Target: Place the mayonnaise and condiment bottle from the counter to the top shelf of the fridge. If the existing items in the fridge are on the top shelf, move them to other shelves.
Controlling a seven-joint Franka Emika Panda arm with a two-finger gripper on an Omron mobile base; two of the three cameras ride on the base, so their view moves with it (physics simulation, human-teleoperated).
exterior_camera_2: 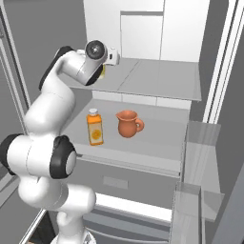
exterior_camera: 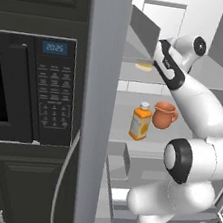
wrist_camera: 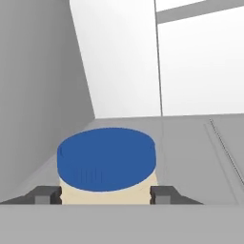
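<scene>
Mayonnaise sits clamped in my claw at the top shelf's left edge by the fridge wall; I judge a careless release could tip it off.

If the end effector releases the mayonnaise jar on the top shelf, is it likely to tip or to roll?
Probably neither. The mayonnaise looks stubby and wide, so it should stand steadily on the flat top shelf. Its smooth, rigid-looking sides may slip if gripped lightly; the end effector has one finger on each side below the blue lid. On its side, it would likely roll.
</scene>
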